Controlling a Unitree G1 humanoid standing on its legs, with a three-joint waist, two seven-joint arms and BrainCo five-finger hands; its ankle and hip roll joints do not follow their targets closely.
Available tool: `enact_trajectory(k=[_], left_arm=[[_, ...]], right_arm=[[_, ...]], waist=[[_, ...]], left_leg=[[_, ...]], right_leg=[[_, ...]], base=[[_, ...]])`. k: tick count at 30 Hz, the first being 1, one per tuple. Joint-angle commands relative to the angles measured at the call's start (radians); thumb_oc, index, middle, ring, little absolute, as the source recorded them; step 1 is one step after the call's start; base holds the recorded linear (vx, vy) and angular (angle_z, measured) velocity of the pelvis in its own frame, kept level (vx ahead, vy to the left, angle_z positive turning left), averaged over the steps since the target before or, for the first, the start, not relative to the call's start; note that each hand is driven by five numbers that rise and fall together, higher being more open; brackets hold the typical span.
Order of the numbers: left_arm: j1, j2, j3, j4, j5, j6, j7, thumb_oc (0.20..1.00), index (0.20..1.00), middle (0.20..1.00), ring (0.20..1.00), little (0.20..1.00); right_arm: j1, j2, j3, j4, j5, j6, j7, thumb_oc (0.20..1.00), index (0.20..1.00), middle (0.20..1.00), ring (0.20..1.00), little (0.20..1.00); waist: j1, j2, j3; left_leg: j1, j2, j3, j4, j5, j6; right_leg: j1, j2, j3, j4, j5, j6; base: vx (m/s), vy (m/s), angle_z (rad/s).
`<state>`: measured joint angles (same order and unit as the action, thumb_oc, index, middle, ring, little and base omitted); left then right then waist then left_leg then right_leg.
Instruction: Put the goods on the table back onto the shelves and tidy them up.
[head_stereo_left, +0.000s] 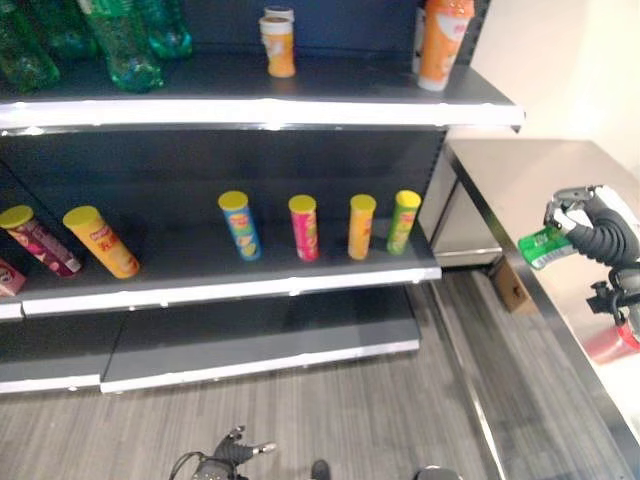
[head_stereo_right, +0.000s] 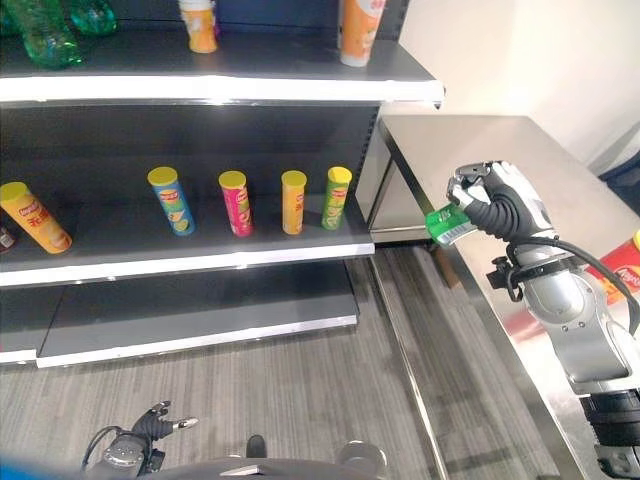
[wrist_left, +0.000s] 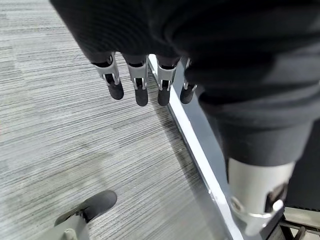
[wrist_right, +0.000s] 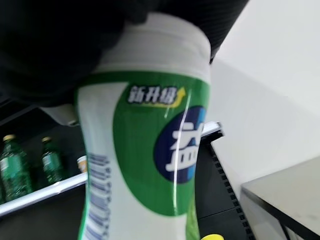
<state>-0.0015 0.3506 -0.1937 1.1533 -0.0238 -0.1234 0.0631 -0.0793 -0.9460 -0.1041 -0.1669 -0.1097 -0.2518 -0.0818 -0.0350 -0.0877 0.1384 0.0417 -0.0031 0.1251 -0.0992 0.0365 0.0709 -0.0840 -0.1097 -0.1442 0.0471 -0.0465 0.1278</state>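
Note:
My right hand is shut on a small green and white container, held upright over the near-left edge of the steel table. Close up, the container has a white cap and a green label. A red can stands on the table behind my right arm. The dark shelf unit stands to the left of the table. My left hand hangs low over the floor, its fingers straight and holding nothing.
The middle shelf carries upright blue, pink, orange and green cans, plus two more cans at the left. The top shelf holds green bottles, an orange cup and an orange bottle. A cardboard box sits under the table.

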Motion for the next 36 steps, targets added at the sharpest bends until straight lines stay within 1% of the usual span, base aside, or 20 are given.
enact_trajectory(k=[1,3,4,6,10,15,17,18,19,21,22,23,25,26,29,30,31,32,33,36], left_arm=[[-0.035,-0.004,-0.009,0.014,0.025,-0.033,-0.007,1.0,1.0,1.0,1.0,1.0],[-0.038,-0.011,-0.008,0.016,0.025,-0.033,-0.009,1.0,1.0,1.0,1.0,1.0],[-0.05,-0.019,-0.014,0.016,0.027,-0.036,-0.007,1.0,1.0,1.0,1.0,1.0],[-0.051,-0.025,-0.016,0.017,0.026,-0.037,-0.006,1.0,1.0,1.0,1.0,1.0],[-0.048,-0.051,-0.031,0.01,0.003,-0.037,-0.001,1.0,1.0,1.0,1.0,1.0],[-0.043,-0.063,-0.035,-0.017,-0.027,-0.03,0.012,1.0,1.0,1.0,1.0,1.0],[-0.038,-0.069,-0.034,-0.034,-0.049,-0.03,0.017,1.0,1.0,1.0,1.0,1.0],[-0.034,-0.07,-0.029,-0.059,-0.068,-0.028,0.016,1.0,1.0,1.0,1.0,1.0],[-0.035,-0.068,-0.025,-0.067,-0.082,-0.028,0.018,1.0,1.0,1.0,1.0,1.0],[-0.029,-0.07,-0.018,-0.065,-0.101,-0.029,0.018,1.0,1.0,1.0,1.0,1.0],[-0.015,-0.069,-0.01,-0.064,-0.106,-0.027,0.017,1.0,1.0,1.0,1.0,1.0],[-0.014,-0.069,-0.009,-0.065,-0.106,-0.027,0.017,1.0,1.0,1.0,1.0,1.0],[0.002,-0.069,0.003,-0.06,-0.109,-0.027,0.015,1.0,1.0,1.0,1.0,1.0],[0.006,-0.069,0.007,-0.056,-0.113,-0.028,0.018,1.0,1.0,1.0,1.0,1.0],[0.014,-0.063,0.018,-0.048,-0.127,-0.034,0.034,1.0,1.0,1.0,1.0,1.0],[0.017,-0.063,0.019,-0.047,-0.128,-0.033,0.037,1.0,1.0,1.0,1.0,1.0],[0.018,-0.06,0.022,-0.047,-0.124,-0.033,0.044,1.0,1.0,1.0,1.0,1.0],[0.029,-0.059,0.024,-0.041,-0.119,-0.035,0.04,1.0,1.0,1.0,1.0,1.0],[0.036,-0.054,0.023,-0.045,-0.098,-0.034,0.04,1.0,1.0,1.0,1.0,1.0],[0.032,-0.045,0.009,-0.033,-0.071,-0.035,0.035,1.0,1.0,1.0,1.0,1.0]], right_arm=[[-0.094,-0.047,-0.02,0.016,0.029,-0.021,-0.038,0.2,0.2,0.2,0.2,0.2],[-0.102,-0.061,-0.014,0.015,0.031,-0.027,-0.039,0.2,0.2,0.2,0.2,0.2],[-0.103,-0.083,-0.02,0.006,0.029,-0.029,-0.036,0.2,0.2,0.2,0.2,0.2],[-0.107,-0.093,-0.024,0.003,0.03,-0.03,-0.036,0.2,0.2,0.2,0.2,0.2],[-0.161,-0.138,-0.002,-0.014,0.059,-0.044,-0.029,0.2,0.2,0.2,0.2,0.2],[-0.218,-0.173,0.038,-0.018,0.079,-0.053,-0.019,0.2,0.2,0.2,0.2,0.2],[-0.25,-0.192,0.064,-0.027,0.095,-0.06,-0.013,0.2,0.2,0.2,0.2,0.2],[-0.28,-0.202,0.084,-0.032,0.103,-0.06,-0.005,0.2,0.2,0.2,0.2,0.2],[-0.299,-0.204,0.1,-0.036,0.11,-0.063,0.001,0.2,0.2,0.2,0.2,0.2],[-0.319,-0.201,0.121,-0.027,0.119,-0.062,0.001,0.2,0.2,0.2,0.2,0.2],[-0.325,-0.205,0.134,-0.025,0.122,-0.059,0.007,0.2,0.2,0.2,0.2,0.2],[-0.326,-0.205,0.136,-0.024,0.122,-0.059,0.006,0.2,0.2,0.2,0.2,0.2],[-0.343,-0.206,0.155,-0.025,0.12,-0.058,0.009,0.2,0.2,0.2,0.2,0.2],[-0.349,-0.206,0.162,-0.025,0.117,-0.06,0.01,0.2,0.2,0.2,0.2,0.2],[-0.364,-0.21,0.179,-0.002,0.11,-0.063,-0.005,0.2,0.2,0.2,0.2,0.2],[-0.357,-0.21,0.176,-0.002,0.107,-0.06,-0.009,0.2,0.2,0.2,0.2,0.2],[-0.349,-0.216,0.169,0.004,0.099,-0.055,-0.016,0.2,0.2,0.2,0.2,0.2],[-0.344,-0.215,0.165,0.003,0.1,-0.052,-0.012,0.2,0.2,0.2,0.2,0.2],[-0.332,-0.199,0.148,-0.003,0.084,-0.042,-0.008,0.2,0.2,0.2,0.2,0.2],[-0.349,-0.168,0.153,-0.002,0.069,-0.039,-0.013,0.2,0.2,0.2,0.2,0.2]], waist=[[0.005,0.014,-0.003],[0.001,0.009,0.0],[-0.01,0.002,-0.003],[-0.01,-0.002,-0.006],[-0.003,-0.011,-0.045],[0.0,-0.023,-0.047],[0.011,-0.04,-0.029],[0.022,-0.048,-0.006],[0.028,-0.052,0.01],[0.033,-0.053,0.024],[0.037,-0.056,0.026],[0.036,-0.057,0.026],[0.044,-0.066,0.018],[0.046,-0.07,0.014],[0.042,-0.067,-0.002],[0.04,-0.063,-0.006],[0.038,-0.061,-0.008],[0.039,-0.045,-0.017],[0.039,-0.021,-0.032],[0.044,-0.009,-0.047]], left_leg=[[0.033,-0.027,-0.001,0.012,-0.128,-0.034],[0.046,-0.031,-0.007,0.012,-0.132,-0.037],[0.053,-0.041,-0.027,0.012,-0.138,-0.037],[0.059,-0.044,-0.035,0.012,-0.143,-0.039],[0.083,-0.021,-0.044,0.012,-0.153,-0.062],[0.117,0.004,-0.065,0.012,-0.157,-0.084],[0.077,0.009,-0.067,0.14,-0.193,-0.102],[0.009,0.005,-0.071,0.301,-0.218,-0.127],[-0.032,0.007,-0.07,0.393,-0.209,-0.138],[-0.086,0.028,-0.057,0.499,-0.186,-0.147],[-0.097,0.062,-0.029,0.476,-0.171,-0.144],[-0.095,0.061,-0.028,0.471,-0.168,-0.144],[-0.068,0.075,-0.026,0.35,-0.177,-0.134],[-0.064,0.085,-0.039,0.289,-0.153,-0.133],[-0.088,0.135,-0.082,0.051,-0.026,-0.145],[-0.093,0.144,-0.078,0.012,-0.01,-0.153],[-0.115,0.147,-0.071,0.012,-0.005,-0.16],[-0.113,0.147,-0.074,0.012,-0.026,-0.163],[-0.095,0.132,-0.086,0.012,-0.009,-0.169],[-0.059,0.097,-0.07,0.012,-0.025,-0.15]], right_leg=[[0.027,0.049,-0.011,-0.048,0.017,-0.004],[0.022,0.073,0.011,-0.08,0.035,0.001],[0.03,0.09,0.061,-0.102,0.044,-0.003],[0.05,0.093,0.069,-0.129,0.051,-0.008],[0.094,0.114,0.053,-0.134,0.024,-0.029],[0.136,0.13,0.026,-0.134,-0.012,-0.049],[0.164,0.126,0.008,-0.134,-0.03,-0.069],[0.187,0.121,-0.009,-0.134,-0.043,-0.082],[0.198,0.121,-0.019,-0.134,-0.045,-0.089],[0.215,0.125,-0.036,-0.134,-0.056,-0.101],[0.225,0.124,-0.055,-0.134,-0.066,-0.105],[0.225,0.123,-0.055,-0.134,-0.067,-0.105],[0.223,0.108,-0.061,-0.134,-0.074,-0.101],[0.218,0.104,-0.06,-0.134,-0.075,-0.101],[0.213,0.102,-0.07,-0.134,-0.111,-0.108],[0.216,0.103,-0.071,-0.134,-0.12,-0.11],[0.223,0.099,-0.077,-0.134,-0.128,-0.107],[0.23,0.099,-0.072,-0.134,-0.123,-0.102],[0.248,0.083,-0.068,-0.134,-0.118,-0.09],[0.261,0.045,-0.048,-0.134,-0.098,-0.07]], base=[[0.07,-0.063,0.08],[0.1,-0.084,0.1],[0.09,-0.076,0.22],[0.13,-0.116,0.62],[0.16,-0.176,0.22],[0.14,-0.208,0.22],[0.1,-0.216,0.46],[0.06,-0.202,0.6],[0.05,-0.165,0.49],[0.07,-0.098,0.63],[0.09,-0.066,0.69],[0.13,-0.033,0.42],[0.14,0.016,0.27],[0.16,0.022,0.09],[0.14,0.06,0.14],[0.16,0.13,0.28],[0.19,0.195,0.16],[0.36,0.391,0.07],[0.38,0.431,-0.14],[0.3,0.377,-0.4]])
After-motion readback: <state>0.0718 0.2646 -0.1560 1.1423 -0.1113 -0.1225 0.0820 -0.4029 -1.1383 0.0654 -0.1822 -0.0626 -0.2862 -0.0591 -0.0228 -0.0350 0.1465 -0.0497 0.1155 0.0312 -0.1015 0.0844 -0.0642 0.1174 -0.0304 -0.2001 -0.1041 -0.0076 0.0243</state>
